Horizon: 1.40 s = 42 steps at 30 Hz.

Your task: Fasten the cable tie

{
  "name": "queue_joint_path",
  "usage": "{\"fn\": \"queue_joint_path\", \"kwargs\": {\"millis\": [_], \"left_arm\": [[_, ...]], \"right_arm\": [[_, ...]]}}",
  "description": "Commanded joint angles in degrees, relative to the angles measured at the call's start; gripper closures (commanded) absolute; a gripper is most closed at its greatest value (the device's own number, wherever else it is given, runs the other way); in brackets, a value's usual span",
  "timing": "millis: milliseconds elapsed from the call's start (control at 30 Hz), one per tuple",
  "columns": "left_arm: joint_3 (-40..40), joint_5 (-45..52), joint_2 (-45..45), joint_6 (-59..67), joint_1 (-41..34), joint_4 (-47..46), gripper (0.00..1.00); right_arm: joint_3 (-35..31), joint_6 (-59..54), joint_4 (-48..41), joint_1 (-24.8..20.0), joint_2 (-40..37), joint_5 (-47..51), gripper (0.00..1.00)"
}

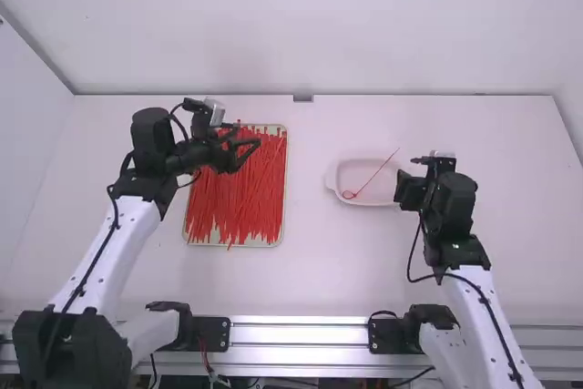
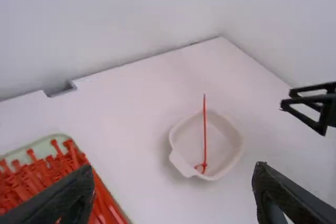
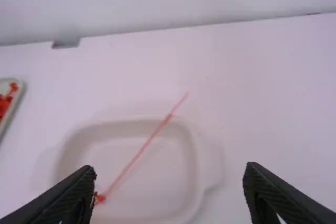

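Hovering wide open high above the loose red plastic cable ties (image 1: 239, 198) on a pale flat tray (image 1: 281, 132), the left gripper (image 1: 241, 148) should pinch one outlying tie near its head. The right gripper (image 1: 406, 190), also wide, sits beside a white oval dish (image 1: 335, 173) holding one looped tie (image 1: 372, 176).

White flat table (image 1: 319, 252) is carrying a pale green rectangular tray (image 1: 283, 198) on the left and a white shallow plastic dish (image 1: 335, 178) lying to its right, the two well apart.

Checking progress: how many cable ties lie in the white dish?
1: a red cable tie lies diagonally in the white dish, its tail past the far rim. None hidden.
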Motion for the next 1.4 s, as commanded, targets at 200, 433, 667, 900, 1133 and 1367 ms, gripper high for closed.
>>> {"fn": "queue_joint_path", "kwargs": {"millis": [200, 433, 667, 900, 1133, 1367], "left_arm": [[-9.23, -10.41, -10.08, 0.08, -0.05, 0.19, 0.38], [-18.42, -19.60, -19.27, 0.08, -0.05, 0.19, 0.54], [-27.92, -29.10, -28.77, 0.08, -0.05, 0.19, 0.71], [-36.41, -37.59, -37.26, 0.08, -0.05, 0.19, 0.86], [-43.79, -44.97, -44.65, 0.08, -0.05, 0.19, 0.98], [-50.39, -46.63, -51.24, 0.08, -0.05, 0.19, 1.00]], "right_arm": [[-10.28, -2.61, 0.14, 0.19, -10.39, 1.48, 0.42], [-19.78, -2.61, 0.14, 0.19, -19.89, 1.48, 0.59], [-26.96, -2.61, 0.14, 0.19, -28.66, 1.48, 0.74], [-26.96, -2.61, 0.14, 0.19, -35.80, 1.48, 0.86], [-26.96, -2.61, 0.14, 0.19, -41.59, 1.48, 0.97], [-26.96, -2.61, 0.14, 0.19, -46.47, 1.48, 1.00]]}}
